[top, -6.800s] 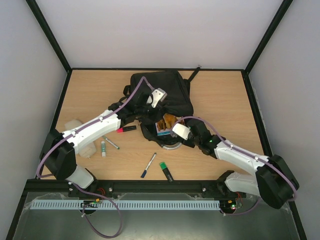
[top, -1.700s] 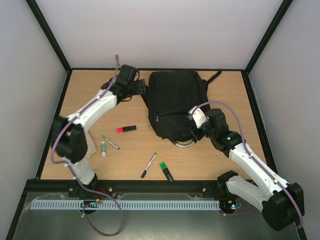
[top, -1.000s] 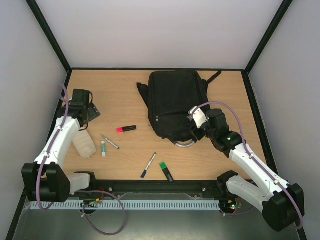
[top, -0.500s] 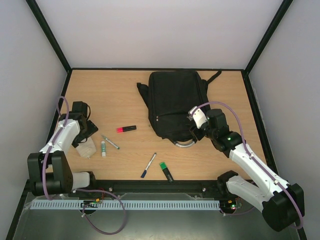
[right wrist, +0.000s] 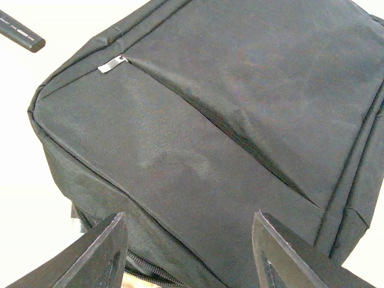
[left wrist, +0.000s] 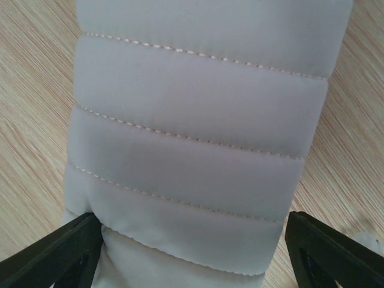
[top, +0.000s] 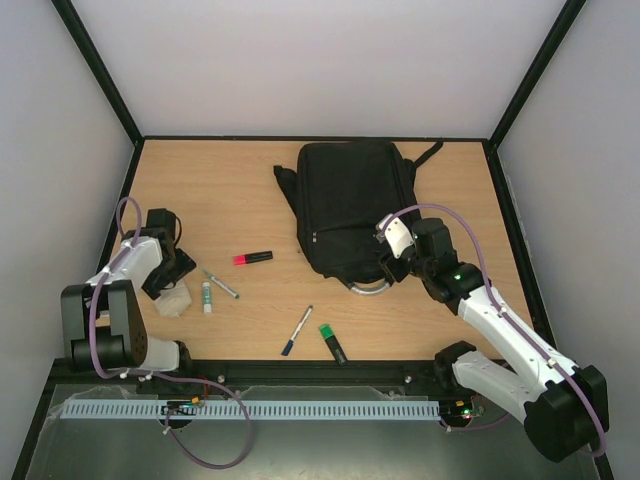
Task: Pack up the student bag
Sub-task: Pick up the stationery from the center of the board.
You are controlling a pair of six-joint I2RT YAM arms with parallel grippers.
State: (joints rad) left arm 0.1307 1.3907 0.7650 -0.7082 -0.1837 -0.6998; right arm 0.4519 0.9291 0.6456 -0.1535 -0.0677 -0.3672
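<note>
left wrist view: left fingers stood wide apart either side of the white quilted pouch, apparently lined up to grab it. student bag lay flat on the surface, far centre. right fingers were apart over its near end, probably to steady it.

On my overhead feed the wooden table carries scattered stationery. A pink highlighter lies mid-table, with a silver pen and a small white tube just beside each other to its left. A blue pen and a green marker lie near the front edge. At far left rests a white quilted pouch, whose stitched ribs fill my left wrist feed.
</note>
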